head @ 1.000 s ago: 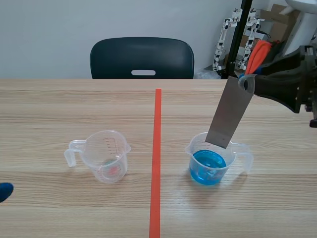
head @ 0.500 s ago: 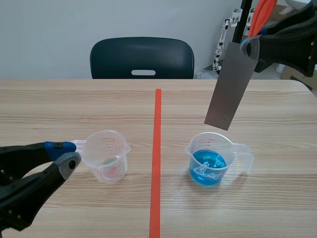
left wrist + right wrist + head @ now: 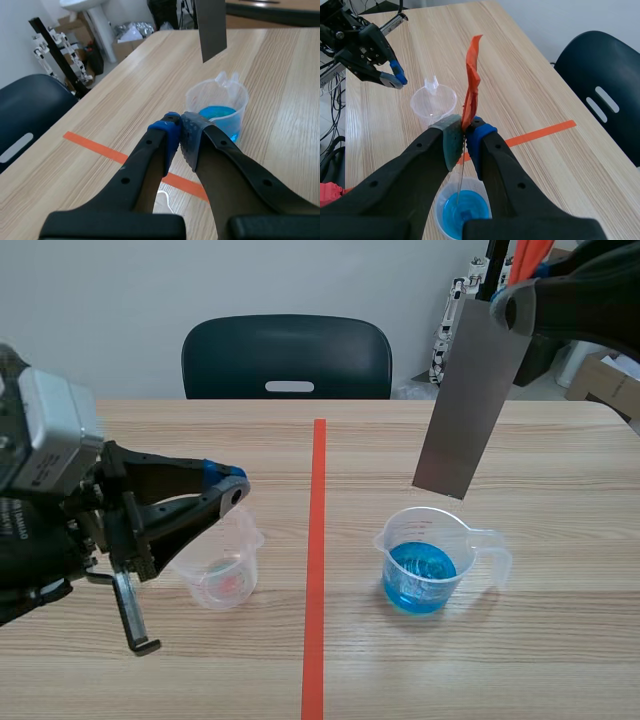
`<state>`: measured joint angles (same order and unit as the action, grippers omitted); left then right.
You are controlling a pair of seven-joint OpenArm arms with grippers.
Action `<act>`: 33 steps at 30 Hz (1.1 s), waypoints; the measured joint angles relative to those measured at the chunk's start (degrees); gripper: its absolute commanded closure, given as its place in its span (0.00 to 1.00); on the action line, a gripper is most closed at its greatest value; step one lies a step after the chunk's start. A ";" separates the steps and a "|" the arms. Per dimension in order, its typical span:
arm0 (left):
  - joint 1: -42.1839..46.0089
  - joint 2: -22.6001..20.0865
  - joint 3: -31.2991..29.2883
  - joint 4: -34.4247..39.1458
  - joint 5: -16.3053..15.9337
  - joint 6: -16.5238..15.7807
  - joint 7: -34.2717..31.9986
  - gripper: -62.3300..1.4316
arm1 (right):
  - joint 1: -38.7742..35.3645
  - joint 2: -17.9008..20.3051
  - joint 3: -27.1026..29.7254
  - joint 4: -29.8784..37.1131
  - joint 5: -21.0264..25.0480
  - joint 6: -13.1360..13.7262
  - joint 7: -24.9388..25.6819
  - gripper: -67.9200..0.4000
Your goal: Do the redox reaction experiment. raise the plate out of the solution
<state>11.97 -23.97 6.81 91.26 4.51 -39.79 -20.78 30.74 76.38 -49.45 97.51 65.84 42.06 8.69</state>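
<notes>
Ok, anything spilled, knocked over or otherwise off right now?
Nothing stands out. The metal plate hangs slanted in the right gripper, clear above the beaker of blue solution. Both that and the clear beaker stand upright, with no spill visible on the table.

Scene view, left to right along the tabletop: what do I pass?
Clear measuring cup → orange-red tape line → measuring cup of blue solution. Left out: the grey metal plate, held by the right gripper above the blue cup, and the left gripper, which overlaps the clear cup.
</notes>
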 measured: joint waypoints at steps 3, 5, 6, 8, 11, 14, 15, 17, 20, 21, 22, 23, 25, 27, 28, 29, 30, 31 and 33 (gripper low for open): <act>-3.61 2.16 2.38 -0.02 0.02 0.00 4.59 0.95 | -0.02 0.00 0.00 0.00 0.00 0.00 -0.02 0.98; -5.57 3.52 3.78 -0.31 0.00 0.00 5.33 0.95 | -0.02 0.00 0.00 0.00 0.04 0.00 -0.09 0.98; -6.43 4.07 4.37 -0.72 -0.02 0.00 5.33 0.95 | -0.02 0.00 0.00 0.00 0.31 0.00 -0.33 0.98; -8.00 5.01 5.49 -2.29 -0.04 0.00 5.77 0.95 | -0.02 0.00 0.00 0.00 0.90 0.00 -1.11 0.98; -9.77 6.47 7.04 -6.34 0.00 0.00 6.25 0.95 | -0.02 0.00 0.00 0.00 0.90 0.00 -1.25 0.98; -11.08 8.37 7.98 -11.26 0.00 0.00 6.29 0.95 | -0.02 0.00 0.00 0.00 0.90 0.00 -1.25 0.98; -11.58 9.03 8.24 -12.94 0.00 0.00 6.34 0.95 | -0.02 0.00 0.00 0.00 0.92 0.00 -1.25 0.98; -12.81 10.27 8.87 -16.37 0.02 0.00 6.40 0.95 | -0.02 0.00 0.00 -0.02 1.25 0.00 -1.27 0.98; -14.56 11.82 9.86 -20.50 0.00 0.00 6.03 0.95 | -0.02 0.00 0.00 -0.02 1.29 0.00 -1.27 0.98; -14.97 12.26 10.19 -21.42 0.00 0.00 5.99 0.95 | -0.02 0.00 0.00 -0.02 1.29 0.00 -1.27 0.98; -15.39 12.59 10.47 -22.16 0.00 0.00 5.99 0.95 | -0.02 0.00 0.00 -0.02 1.31 0.00 -1.27 0.98; -15.76 12.76 10.86 -22.77 0.02 0.00 5.95 0.95 | -0.02 0.00 0.00 -0.02 1.55 0.00 -1.27 0.98; -16.26 13.16 11.56 -23.58 0.13 0.00 4.31 0.95 | -0.02 0.00 0.00 -0.02 2.34 -0.02 -1.25 0.98; -16.55 13.20 11.93 -23.78 0.42 0.00 2.29 0.95 | -0.02 0.00 0.00 -0.02 2.49 -0.02 -1.27 0.98; -16.74 13.25 12.07 -23.78 0.42 0.00 1.84 0.95 | -0.02 0.00 0.00 -0.02 2.58 0.00 -1.27 0.98; -16.92 13.38 12.15 -23.76 0.42 0.00 1.75 0.95 | -0.02 0.00 0.00 -0.02 2.58 0.00 -1.25 0.98; -17.20 13.40 12.48 -23.76 0.42 0.02 1.77 0.95 | -0.02 0.00 0.00 -0.02 2.58 -0.02 -1.27 0.98; -17.55 13.35 12.85 -23.76 0.44 0.02 1.90 0.95 | -0.02 0.00 0.00 -0.02 2.58 -0.02 -1.27 0.98; -18.23 13.35 13.55 -23.74 0.42 0.04 1.92 0.95 | -0.02 0.00 0.00 -0.02 2.62 -0.02 -1.25 0.98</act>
<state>-6.26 -10.61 20.36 67.53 4.93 -39.75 -18.85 30.72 76.38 -49.45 97.49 68.47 42.04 7.44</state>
